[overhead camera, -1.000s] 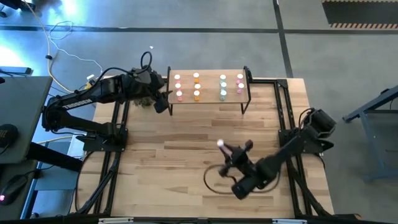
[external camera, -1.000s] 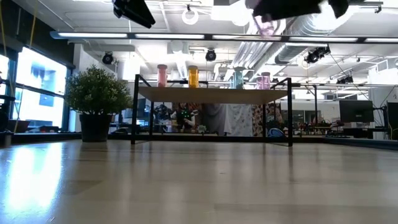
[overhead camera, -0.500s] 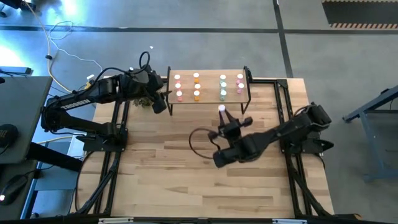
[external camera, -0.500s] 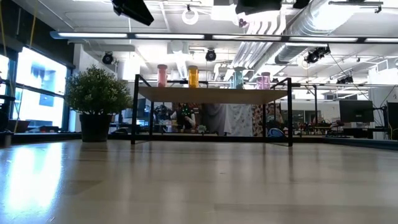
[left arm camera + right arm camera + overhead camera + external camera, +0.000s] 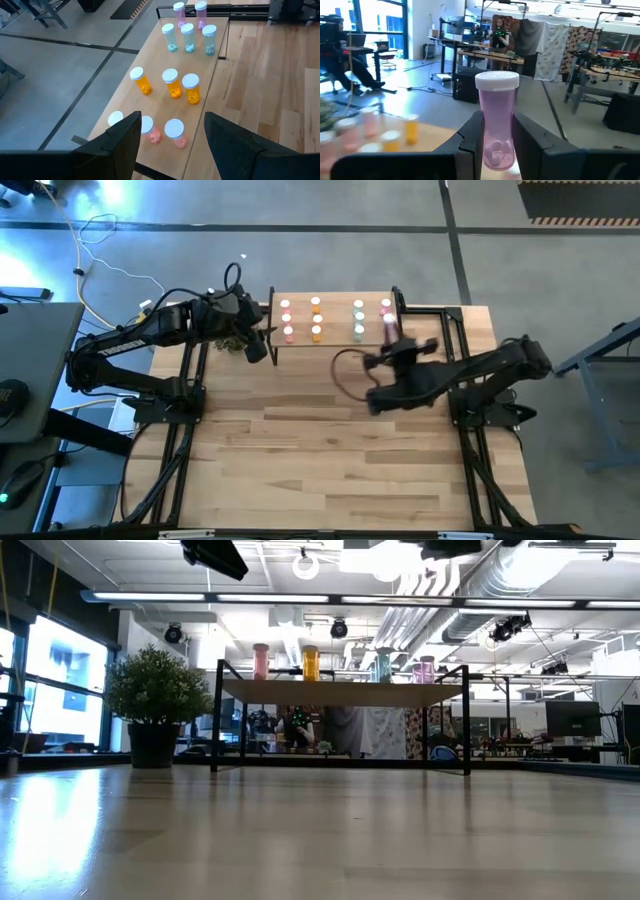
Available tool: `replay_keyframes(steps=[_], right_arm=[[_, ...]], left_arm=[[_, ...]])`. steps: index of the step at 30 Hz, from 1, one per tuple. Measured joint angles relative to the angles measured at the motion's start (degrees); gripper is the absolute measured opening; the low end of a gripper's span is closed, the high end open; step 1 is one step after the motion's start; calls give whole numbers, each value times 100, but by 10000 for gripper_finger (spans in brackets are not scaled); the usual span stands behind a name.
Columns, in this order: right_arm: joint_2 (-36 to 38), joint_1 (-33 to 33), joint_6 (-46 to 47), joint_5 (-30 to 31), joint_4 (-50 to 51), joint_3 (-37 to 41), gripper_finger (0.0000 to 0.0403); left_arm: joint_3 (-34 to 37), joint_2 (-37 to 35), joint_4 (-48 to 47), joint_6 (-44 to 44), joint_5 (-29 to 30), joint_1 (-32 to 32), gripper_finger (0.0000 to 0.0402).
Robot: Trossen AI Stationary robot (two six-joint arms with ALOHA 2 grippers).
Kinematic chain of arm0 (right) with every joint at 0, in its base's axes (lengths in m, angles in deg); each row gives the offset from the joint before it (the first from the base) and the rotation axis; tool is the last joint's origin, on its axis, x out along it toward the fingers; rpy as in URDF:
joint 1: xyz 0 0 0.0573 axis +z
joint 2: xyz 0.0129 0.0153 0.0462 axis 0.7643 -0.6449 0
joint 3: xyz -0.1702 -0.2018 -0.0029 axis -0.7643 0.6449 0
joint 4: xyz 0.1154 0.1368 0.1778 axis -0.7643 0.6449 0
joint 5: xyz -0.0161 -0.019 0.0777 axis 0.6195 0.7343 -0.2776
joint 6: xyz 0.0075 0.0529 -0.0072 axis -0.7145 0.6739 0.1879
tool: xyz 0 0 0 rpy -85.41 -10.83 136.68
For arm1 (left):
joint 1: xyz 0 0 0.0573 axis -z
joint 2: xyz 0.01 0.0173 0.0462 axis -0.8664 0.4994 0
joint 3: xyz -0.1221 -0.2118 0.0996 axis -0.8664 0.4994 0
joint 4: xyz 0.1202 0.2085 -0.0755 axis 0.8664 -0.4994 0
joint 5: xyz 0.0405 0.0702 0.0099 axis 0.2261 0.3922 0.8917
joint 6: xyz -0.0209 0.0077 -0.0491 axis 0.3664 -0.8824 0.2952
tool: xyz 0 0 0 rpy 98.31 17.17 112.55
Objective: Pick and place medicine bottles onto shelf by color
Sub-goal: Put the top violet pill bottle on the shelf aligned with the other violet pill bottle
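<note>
Your right end effector (image 5: 496, 142) is clamped on a pale purple-pink bottle (image 5: 496, 120), fingers pressed against both sides, bottle upright with its white cap on top. In the overhead shot that end effector (image 5: 390, 338) sits right at the right end of the shelf (image 5: 335, 297), with the white cap just beside the bottles already up there.

Your left end effector (image 5: 170, 137) has its fingers spread with nothing between them. It hovers at the left end of the shelf (image 5: 150, 105), looking down on the rows: 3 pinkish bottles (image 5: 174, 131) nearest, then 3 orange bottles (image 5: 170, 83), 3 pale green bottles (image 5: 187, 37), and 2 purple-pink ones (image 5: 201, 12) at the far end.

From tabletop (image 5: 320, 830) level you see the shelf (image 5: 340, 693) on black legs, bottles standing along it, and a potted plant (image 5: 155, 705) off to the side.
</note>
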Motion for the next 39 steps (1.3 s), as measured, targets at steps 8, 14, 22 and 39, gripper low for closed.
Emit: replay_keyframes(steps=[8,14,22,39], right_arm=[[944,-441,2299,5,1709,900,71],[1195,-440,3016,-8,939,2050,71],[1169,-166,2619,5,-681,2814,71],[204,-3,558,4,-3546,3034,71]], left_arm=[[0,0,411,4,-2,0,207],[0,0,545,52,0,0,207],[0,0,545,61,0,0,207],[0,2,533,50,3,0,207]])
